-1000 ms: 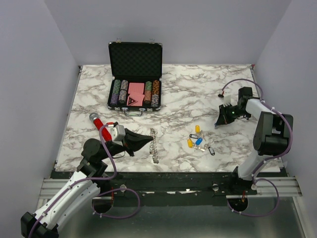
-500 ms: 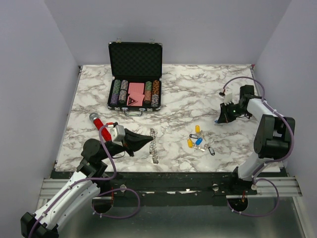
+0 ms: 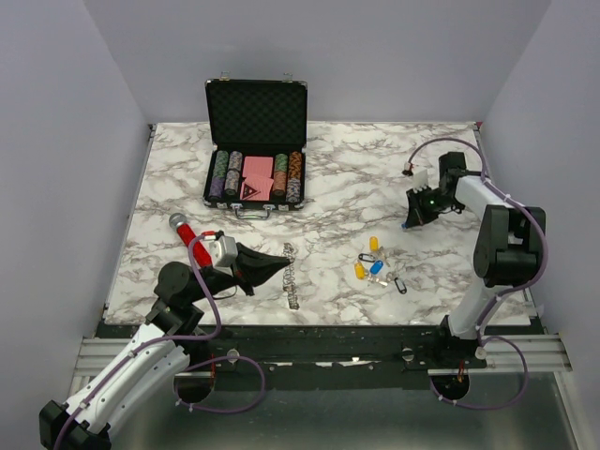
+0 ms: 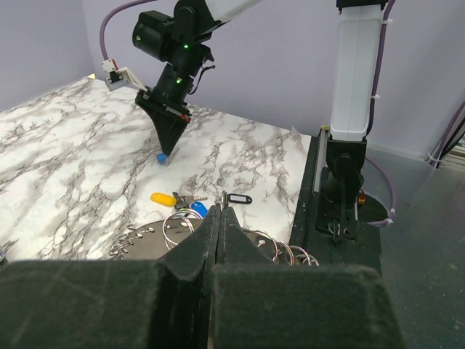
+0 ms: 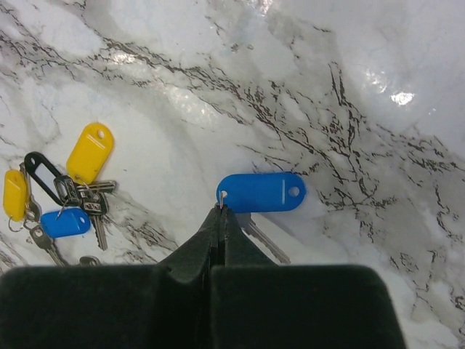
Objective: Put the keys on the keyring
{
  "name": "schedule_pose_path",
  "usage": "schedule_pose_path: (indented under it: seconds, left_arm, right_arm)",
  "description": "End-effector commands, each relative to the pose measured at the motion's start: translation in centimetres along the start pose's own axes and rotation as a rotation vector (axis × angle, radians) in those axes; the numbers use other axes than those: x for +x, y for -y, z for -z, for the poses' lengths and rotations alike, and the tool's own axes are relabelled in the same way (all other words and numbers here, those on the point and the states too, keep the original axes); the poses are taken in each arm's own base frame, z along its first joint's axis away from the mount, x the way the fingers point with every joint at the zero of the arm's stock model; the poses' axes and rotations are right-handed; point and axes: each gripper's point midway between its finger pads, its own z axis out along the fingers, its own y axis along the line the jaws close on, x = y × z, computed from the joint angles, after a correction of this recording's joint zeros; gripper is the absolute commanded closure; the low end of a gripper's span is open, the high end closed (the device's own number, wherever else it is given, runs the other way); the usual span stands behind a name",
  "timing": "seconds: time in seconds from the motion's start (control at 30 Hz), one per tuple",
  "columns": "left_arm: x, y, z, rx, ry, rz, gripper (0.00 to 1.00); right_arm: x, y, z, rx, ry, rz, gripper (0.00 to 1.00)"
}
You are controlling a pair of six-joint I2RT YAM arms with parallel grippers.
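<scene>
The keyring (image 3: 292, 275) is a silvery strip of small rings held up above the table's front. My left gripper (image 3: 281, 267) is shut on it. In the left wrist view the jaws (image 4: 221, 212) are closed with wire rings (image 4: 175, 224) fanning out on both sides. Several keys (image 3: 375, 267) with yellow, blue and black tags lie in a loose pile right of the keyring. My right gripper (image 3: 410, 223) is shut on the small wire loop of a blue-tagged key (image 5: 261, 192), held at or just above the marble, apart from the pile (image 5: 65, 189).
An open black poker-chip case (image 3: 255, 141) stands at the back left of centre. A red-handled tool (image 3: 185, 230) lies just behind my left gripper. The table's front edge (image 4: 309, 182) runs to the right of the pile in the left wrist view.
My right gripper has moved back and slightly left with the blue-tagged key, away from the pile. My left arm and the keyring have not moved.
</scene>
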Motion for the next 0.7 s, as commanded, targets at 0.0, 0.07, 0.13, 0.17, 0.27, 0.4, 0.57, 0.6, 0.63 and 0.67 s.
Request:
schedule_pose_path:
  seconds: [0.0, 0.07, 0.13, 0.17, 0.27, 0.4, 0.57, 0.6, 0.63, 0.67]
  left_arm:
    - [-0.4, -0.2, -0.1, -0.01, 0.015, -0.017, 1.0]
    - [-0.4, -0.2, -0.1, -0.01, 0.014, -0.016, 1.0]
    - [-0.4, -0.2, -0.1, -0.012, 0.015, -0.016, 1.0]
    - [-0.3, -0.2, -0.1, -0.012, 0.014, -0.015, 1.0]
    - [-0.4, -0.2, -0.1, -0.012, 0.015, -0.016, 1.0]
    - [-0.4, -0.3, -0.1, -0.014, 0.012, -0.016, 1.0]
    - [-0.3, -0.3, -0.1, -0.015, 0.01, -0.015, 1.0]
    - [-0.3, -0.3, -0.1, -0.015, 0.01, -0.017, 1.0]
    - [-0.3, -0.3, -0.1, -0.015, 0.01, -0.017, 1.0]
    - [-0.3, -0.3, -0.1, -0.016, 0.01, -0.016, 1.0]
  right_arm:
    - [0.4, 0.2, -0.9, 0.028, -0.064, 0.01, 0.99]
    - [0.4, 0.1, -1.1, 0.033, -0.074, 0.017, 0.99]
    - [0.3, 0.0, -1.2, 0.031, -0.08, 0.024, 0.99]
    - [0.3, -0.1, -1.3, 0.031, -0.084, 0.029, 0.99]
    - [0.3, -0.4, -1.5, 0.034, -0.097, 0.049, 0.99]
    - [0.0, -1.9, -2.5, 0.031, -0.135, 0.115, 0.99]
    - [-0.1, -2.4, -3.2, 0.032, -0.159, 0.148, 0.99]
    - [-0.1, -2.4, -3.3, 0.032, -0.161, 0.15, 0.99]
    - [-0.1, -2.5, -3.3, 0.028, -0.161, 0.149, 0.99]
    - [-0.2, -2.6, -3.3, 0.024, -0.156, 0.151, 0.99]
